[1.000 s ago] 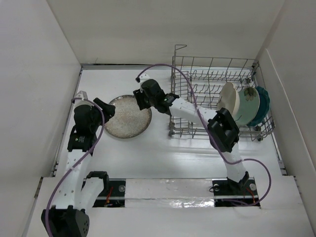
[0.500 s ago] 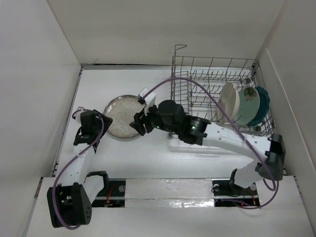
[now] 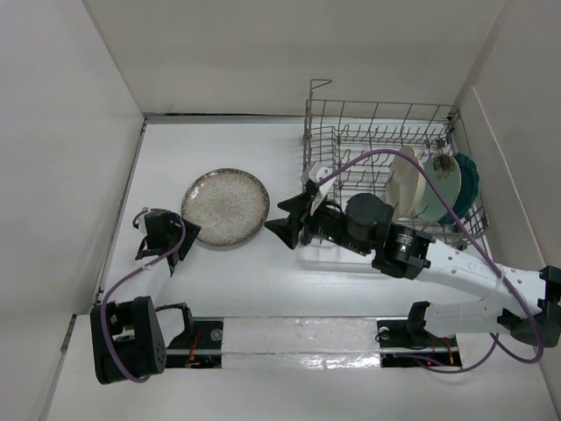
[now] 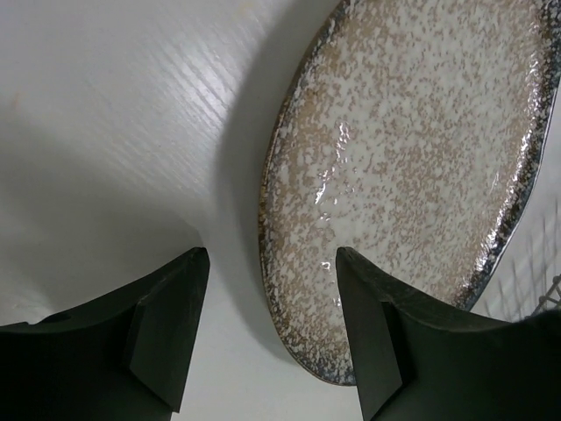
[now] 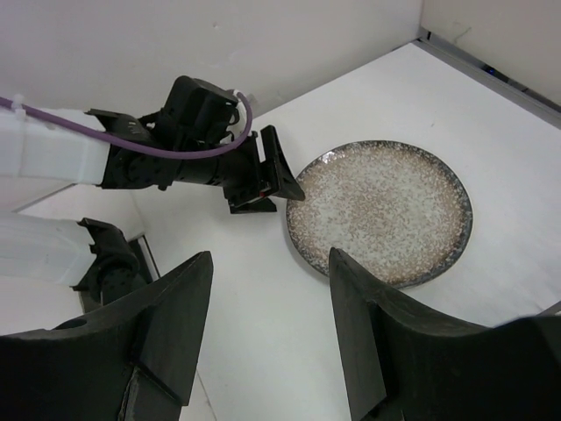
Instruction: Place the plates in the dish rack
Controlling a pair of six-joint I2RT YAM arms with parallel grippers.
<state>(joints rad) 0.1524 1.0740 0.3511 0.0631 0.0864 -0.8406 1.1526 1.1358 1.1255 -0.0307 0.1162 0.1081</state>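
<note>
The speckled grey-beige plate (image 3: 225, 206) lies flat on the white table, left of the dish rack (image 3: 351, 145). It also shows in the left wrist view (image 4: 412, 149) and the right wrist view (image 5: 381, 210). My left gripper (image 3: 186, 231) is open at the plate's near-left edge, and its fingers (image 4: 166, 324) straddle the rim without gripping it. My right gripper (image 3: 279, 219) is open and empty, just right of the plate and above the table (image 5: 270, 263). The cream plate (image 3: 407, 180), the mint green plate (image 3: 438, 186) and the teal plate (image 3: 465, 184) stand upright in the rack's right end.
White walls enclose the table on the left, back and right. The rack's raised wire handle (image 3: 319, 85) stands at its back left corner. The right arm (image 3: 412, 253) stretches along the rack's front side. The left arm shows in the right wrist view (image 5: 166, 153).
My right gripper has drawn back from over the plate toward the rack's front left corner. My left arm has pulled back toward the near edge. The plate stays flat on the table.
</note>
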